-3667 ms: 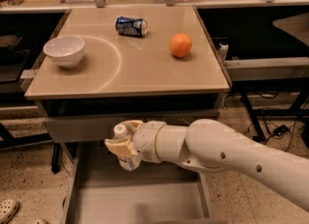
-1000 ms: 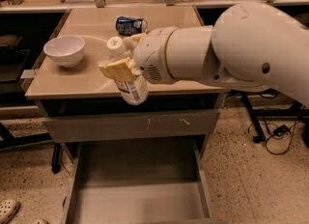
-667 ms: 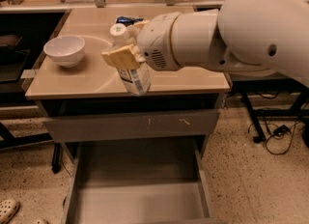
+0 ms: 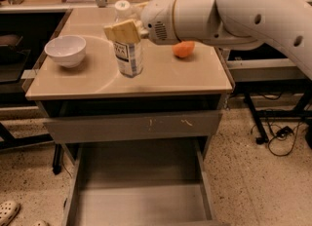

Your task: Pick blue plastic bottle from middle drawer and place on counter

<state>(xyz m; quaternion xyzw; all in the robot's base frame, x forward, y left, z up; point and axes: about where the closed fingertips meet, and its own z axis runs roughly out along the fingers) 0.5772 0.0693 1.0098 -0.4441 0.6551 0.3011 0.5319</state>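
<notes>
One camera: high, near, facing down onto glossy tan counter (image 4: pixel 161 76), grey metal drawer (image 4: pixel 139 205); gripper (image 4: pixel 126 28) at 11 o'clock (clasping clear plastic bottle (image 4: pixel 129 58)).

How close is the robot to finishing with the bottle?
Nearly done. The blue plastic bottle is out of the open middle drawer, which shows only its bare floor, and it is held upright over the counter. The end effector grips the bottle near its top, above the counter. Left to do: lower it onto the counter, let go and pull the arm away.

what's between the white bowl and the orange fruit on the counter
The small clear plastic bottle with white cap is there in the camera view, the robot's hand gripping its upper part.
</notes>
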